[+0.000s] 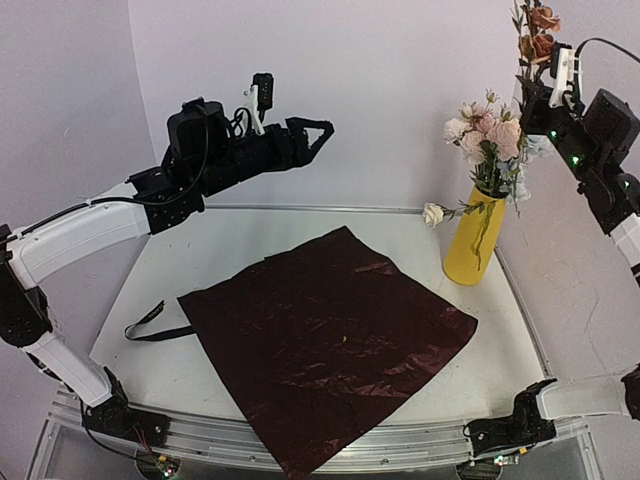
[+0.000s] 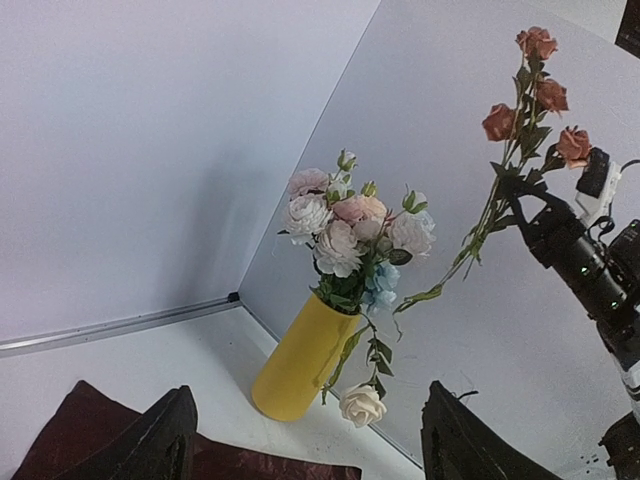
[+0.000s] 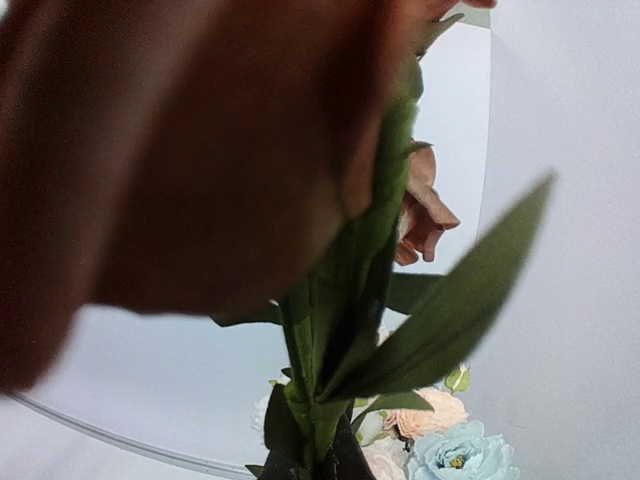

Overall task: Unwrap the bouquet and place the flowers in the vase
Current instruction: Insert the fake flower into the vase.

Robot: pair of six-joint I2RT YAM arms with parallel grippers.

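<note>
Flowers (image 1: 487, 132) in pink and white stand in the yellow vase (image 1: 473, 248), at 2 o'clock from the flat dark red wrap (image 1: 320, 340) on the table (image 1: 140, 290). At 1 o'clock above the vase, the right gripper (image 1: 530, 97) has its fingers pinched tight on a stem of rust-orange flowers (image 1: 541, 32). The left gripper (image 1: 318, 135) hangs at 11 o'clock from the wrap, fingers wide apart, holding nothing. A black ribbon (image 1: 150, 325) lies at the wrap's 9 o'clock.

flowers (image 1: 487, 135) in vase (image 1: 474, 240) right rear on table (image 1: 400, 225), wrap (image 1: 325, 335) at centre, ribbon (image 1: 150, 325) left
</note>
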